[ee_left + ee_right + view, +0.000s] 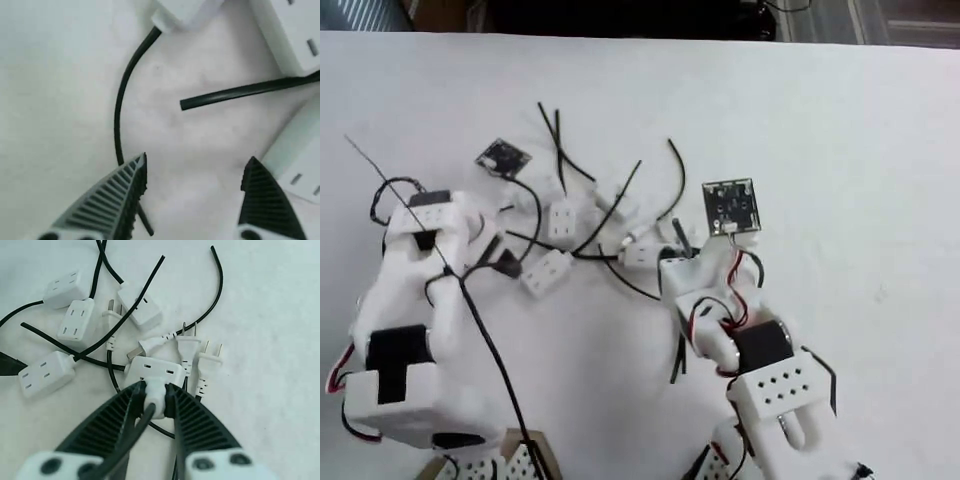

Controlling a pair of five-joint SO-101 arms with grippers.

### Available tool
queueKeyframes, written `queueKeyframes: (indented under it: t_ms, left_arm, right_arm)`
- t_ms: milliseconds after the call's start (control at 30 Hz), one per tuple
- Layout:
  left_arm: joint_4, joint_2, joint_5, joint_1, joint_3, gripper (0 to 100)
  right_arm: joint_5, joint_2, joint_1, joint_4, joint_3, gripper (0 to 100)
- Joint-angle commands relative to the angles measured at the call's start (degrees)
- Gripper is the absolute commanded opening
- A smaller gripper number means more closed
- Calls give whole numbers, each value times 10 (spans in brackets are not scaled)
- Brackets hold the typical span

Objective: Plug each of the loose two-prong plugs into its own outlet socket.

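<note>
Several white outlet sockets and two-prong plugs on black cords lie tangled mid-table. My right gripper (155, 391) is shut on a plug over one socket (152, 371), whose two slots face up. Three loose plugs (187, 347) (210, 362) (150, 345) lie just beyond it, a fourth (112, 317) farther off. In the high view this gripper (672, 255) sits at the pile's near right. My left gripper (192, 192) is open over bare table, with a socket (300, 160) beside one finger and a cut cord end (235, 94) ahead. From above it (498, 258) is left of a socket (545, 272).
More sockets (77, 322) (45, 372) (65, 287) (142, 310) lie in the tangle. Two small circuit boards (503, 157) (731, 205) sit on my arms. Black cords (620, 200) cross between the arms. The white table (860, 130) has free room to the right and back.
</note>
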Motion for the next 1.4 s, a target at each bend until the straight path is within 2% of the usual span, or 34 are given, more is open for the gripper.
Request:
queueKeyframes:
  t_ms: [0,100,200,400,567,633,733,833,967,1367]
  left_arm:
    - [16,0,11,43,-25,286]
    - [46,0,35,68,-31,286]
    - [44,0,39,65,-33,286]
    - [50,0,42,-2,-69,286]
    - [78,0,44,-71,-85,286]
    - [84,0,44,-87,-73,281]
    - [67,0,45,-95,-47,233]
    - [38,0,84,-95,-18,220]
    - [27,-1,135,-113,-20,238]
    - [25,0,137,-116,-16,234]
  right_arm:
    - [4,-11,0,0,-4,17]
    - [4,-11,0,0,-3,17]
    - [4,-11,0,0,-3,17]
    - [11,-11,-21,0,-4,17]
    - [45,-11,-117,-3,-6,17]
    - [47,-9,-160,-23,-6,17]
    - [92,7,-217,-51,-7,17]
    - [117,51,-252,-109,-7,17]
    - [120,142,-262,-152,-43,17]
    - [113,426,-277,-154,-233,17]
